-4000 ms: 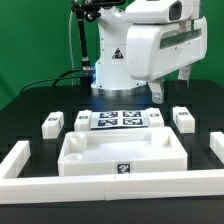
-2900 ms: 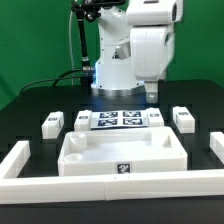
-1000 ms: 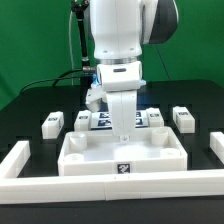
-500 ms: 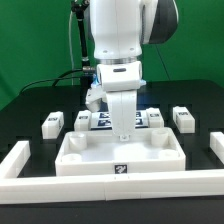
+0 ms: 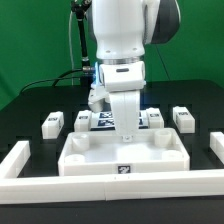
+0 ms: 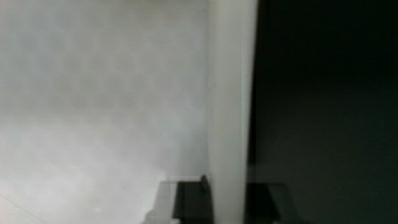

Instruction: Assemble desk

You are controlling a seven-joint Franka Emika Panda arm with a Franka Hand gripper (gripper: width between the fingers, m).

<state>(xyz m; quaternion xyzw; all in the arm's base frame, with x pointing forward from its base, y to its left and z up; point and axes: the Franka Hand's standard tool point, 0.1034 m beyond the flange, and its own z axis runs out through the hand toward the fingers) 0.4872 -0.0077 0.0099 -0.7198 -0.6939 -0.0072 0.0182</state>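
Black table (image 5: 25, 112), desk top (image 5: 92, 158) in claw (image 5: 125, 136)

A plain green backdrop (image 5: 35, 40) fills the upper part of the exterior view on both sides, evenly lit. Below it, a matte black bench (image 5: 25, 108) spreads across the frame. Black cables (image 5: 72, 45) hang at upper left against the green.

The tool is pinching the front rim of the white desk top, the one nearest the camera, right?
No. The tool is pinching the rear rim of the white desk top, the one farthest from the camera; the exterior view shows it.
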